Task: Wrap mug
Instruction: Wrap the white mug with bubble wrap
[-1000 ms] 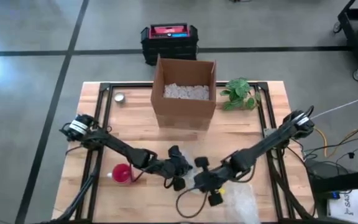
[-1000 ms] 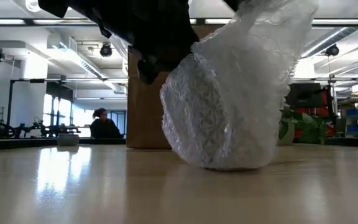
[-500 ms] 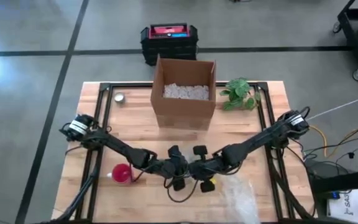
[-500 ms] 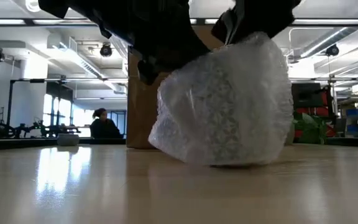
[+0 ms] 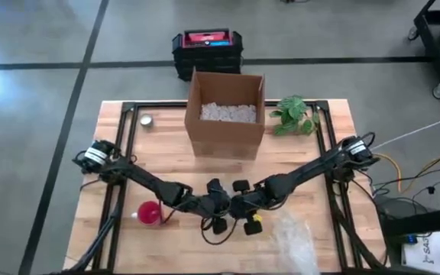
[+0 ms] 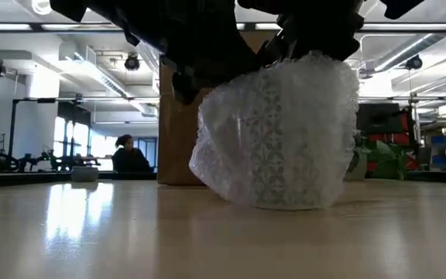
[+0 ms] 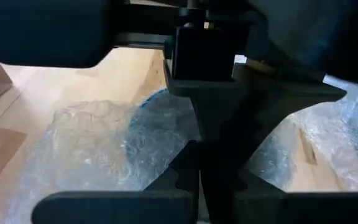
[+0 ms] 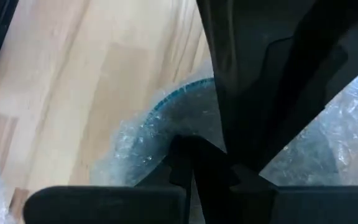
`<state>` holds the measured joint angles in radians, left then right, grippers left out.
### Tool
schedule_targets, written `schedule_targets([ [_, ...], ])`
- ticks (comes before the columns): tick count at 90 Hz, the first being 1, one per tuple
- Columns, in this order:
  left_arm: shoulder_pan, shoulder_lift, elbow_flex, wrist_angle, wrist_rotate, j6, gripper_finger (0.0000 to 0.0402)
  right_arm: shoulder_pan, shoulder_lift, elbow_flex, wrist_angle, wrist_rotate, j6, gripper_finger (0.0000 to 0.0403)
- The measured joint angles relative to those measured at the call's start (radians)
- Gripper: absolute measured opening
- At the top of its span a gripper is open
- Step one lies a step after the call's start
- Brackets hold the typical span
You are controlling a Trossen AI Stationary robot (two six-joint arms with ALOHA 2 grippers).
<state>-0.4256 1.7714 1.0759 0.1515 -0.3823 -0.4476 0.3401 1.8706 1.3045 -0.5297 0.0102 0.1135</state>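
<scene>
Both of your arms reach in from the bench's outer edges and meet low at centre frame in the high view, the left gripper [image 5: 218, 216] and the right gripper [image 5: 243, 215] just beside each other over the mug. The mug [image 6: 281, 143] stands on the wooden bench [image 5: 166, 160] under a hood of bubble wrap [image 6: 231, 155], a patterned wall showing through the film in the low view; its blue-green rim [image 8: 166, 102] appears through the plastic in the right wrist view. Both grippers press down on the top of the bundle, dark against the ceiling lights. Each gripper's dark fingers show along the bottom of its own wrist view, with the other arm's dark body above them.

A loose tail of the wrap [image 5: 296, 241] trails toward the lower right of the high view, near the bench's front edge. A red object [image 5: 150, 213] sits at lower left, just beside the left arm. Open wood lies between the bundle and the cardboard box [image 5: 226, 114] of white packing fill at upper centre. A green plant [image 5: 295, 114] stands right of the box, a small round tin [image 5: 147, 120] at upper left. A black-and-red case [image 5: 208, 50] rests on the grey floor beyond. In the low view, a person [image 6: 130, 157] sits far off at the left.
</scene>
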Motion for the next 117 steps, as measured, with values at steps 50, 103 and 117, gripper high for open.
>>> schedule_targets([
  [50, 0.082, -0.077, -0.108, -0.16, -0.192, -0.042, 0.0, 0.01, -0.013, -0.003, 0.037, 0.012, -0.031, 0.0002],
  [103, 0.024, 0.0, -0.074, 0.166, 0.027, 0.06, 0.0, 0.011, -0.014, -0.002, 0.046, 0.007, -0.04, 0.0002],
  [117, 0.025, 0.073, -0.072, 0.192, 0.008, 0.005, 0.0, 0.011, -0.036, 0.006, 0.016, 0.008, -0.032, 0.0002],
])
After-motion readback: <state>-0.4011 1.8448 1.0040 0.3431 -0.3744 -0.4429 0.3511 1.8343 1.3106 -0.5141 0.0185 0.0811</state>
